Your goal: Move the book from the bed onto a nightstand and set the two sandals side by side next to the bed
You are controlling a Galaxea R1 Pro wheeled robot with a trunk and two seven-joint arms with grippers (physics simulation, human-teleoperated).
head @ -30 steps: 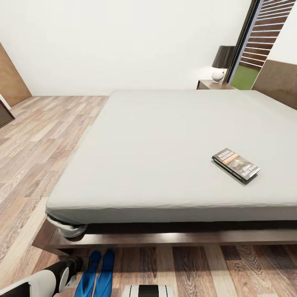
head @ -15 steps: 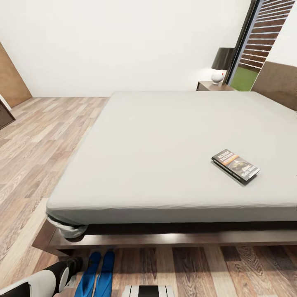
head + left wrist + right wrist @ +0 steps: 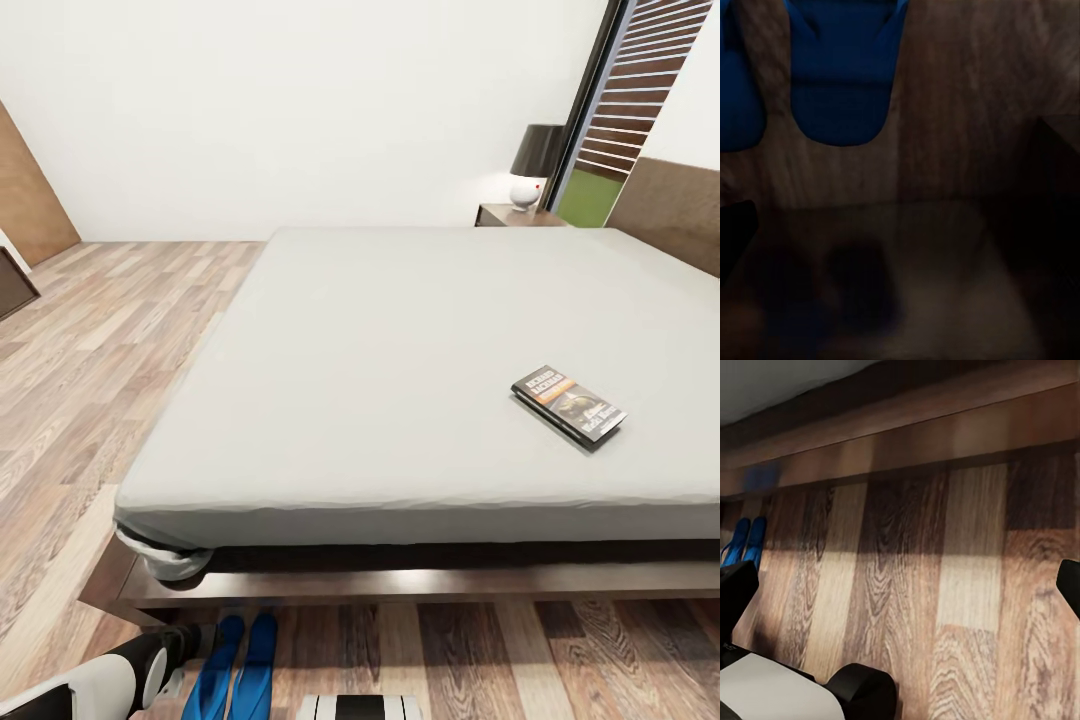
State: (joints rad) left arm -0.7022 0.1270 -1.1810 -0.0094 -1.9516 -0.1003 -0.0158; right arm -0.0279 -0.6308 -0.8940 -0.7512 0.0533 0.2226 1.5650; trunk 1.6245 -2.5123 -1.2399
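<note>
The two sandals (image 3: 235,668) lie side by side on the floor against the bed (image 3: 420,340) frame, apparently already placed. The book (image 3: 568,404) lies flat on the mattress, untouched, well apart from the nightstand (image 3: 515,215). Each claw's opening: cannot tell.

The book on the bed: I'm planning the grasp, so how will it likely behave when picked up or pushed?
The book looks like a thin paperback, so probably light and somewhat bendy. It lies flat on the mattress, so a finger may struggle to get under an edge. Pushed, it would likely slide, not roll.
</note>
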